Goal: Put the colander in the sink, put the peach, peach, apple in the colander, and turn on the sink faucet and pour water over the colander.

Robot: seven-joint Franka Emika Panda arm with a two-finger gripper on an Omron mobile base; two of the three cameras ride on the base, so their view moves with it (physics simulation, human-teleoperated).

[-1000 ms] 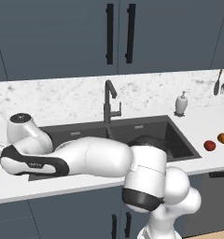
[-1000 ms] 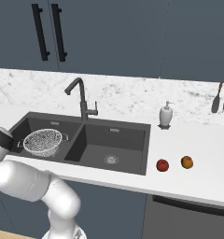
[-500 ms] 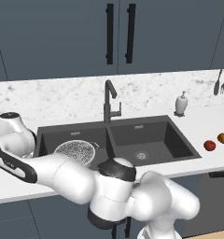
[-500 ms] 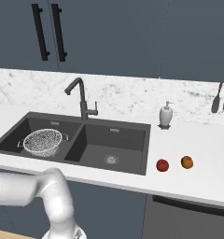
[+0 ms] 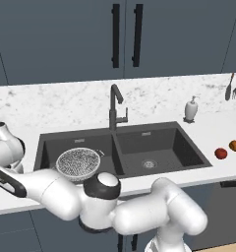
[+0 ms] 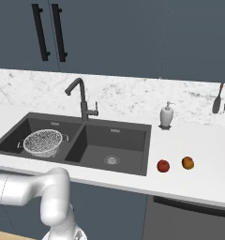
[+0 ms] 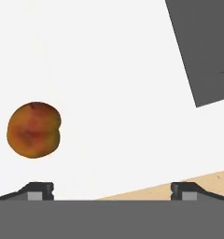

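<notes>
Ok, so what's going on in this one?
The colander already sits in the left basin of the sink, with no fruit in it. The arm has swung far to the left, and its open gripper looks down at a peach on the white counter, holding nothing. The apple and another peach lie right of the sink. The faucet is off.

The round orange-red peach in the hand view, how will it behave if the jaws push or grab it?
The round orange-red peach lies loose on the flat white counter, so a sideways nudge would probably roll it. Its curved, smooth-looking skin may slip unless the jaws close across its middle. The open gripper looks wide enough, but the fruit sits off to one side, so recentring seems wise.
</notes>
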